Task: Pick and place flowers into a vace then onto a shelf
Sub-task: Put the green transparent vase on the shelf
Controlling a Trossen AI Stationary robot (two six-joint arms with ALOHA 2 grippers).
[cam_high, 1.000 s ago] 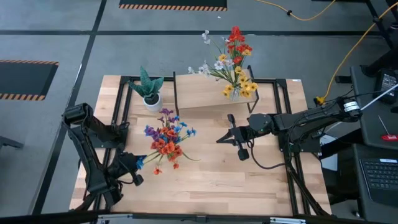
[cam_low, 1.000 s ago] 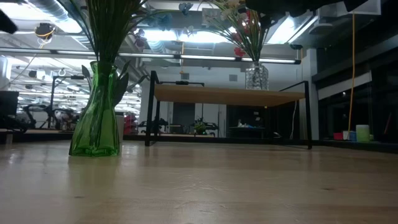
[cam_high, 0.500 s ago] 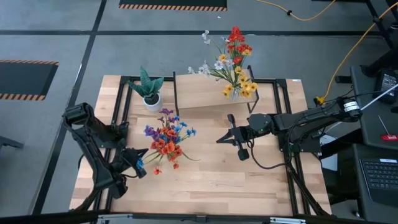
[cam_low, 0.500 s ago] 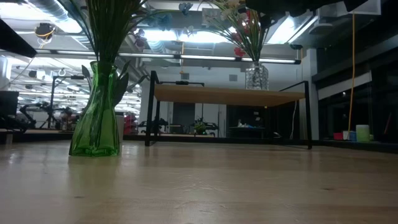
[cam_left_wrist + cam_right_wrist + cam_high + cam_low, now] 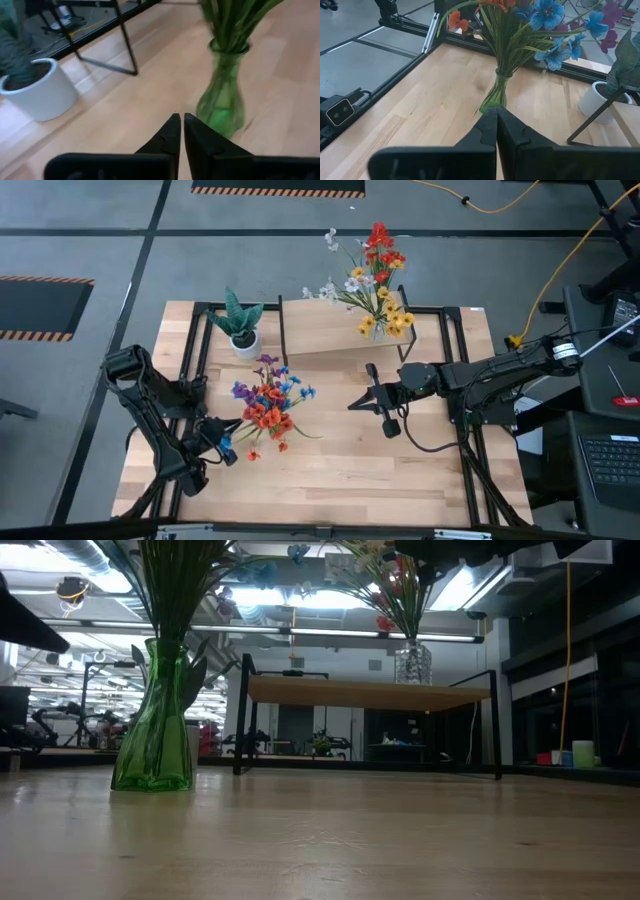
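Left claw [image 5: 228, 446] nearly closed; right claw [image 5: 355, 404] closed, both empty.

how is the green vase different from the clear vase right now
The green vase stands on the tabletop; the clear vase stands on the shelf. The green vase looks taller, with a pinched waist; the clear one is short and squat. In the high view the green one's flowers are mostly red, blue and purple, the clear one's yellow, white and red. Both stand upright holding flowers, untouched by either gripper.
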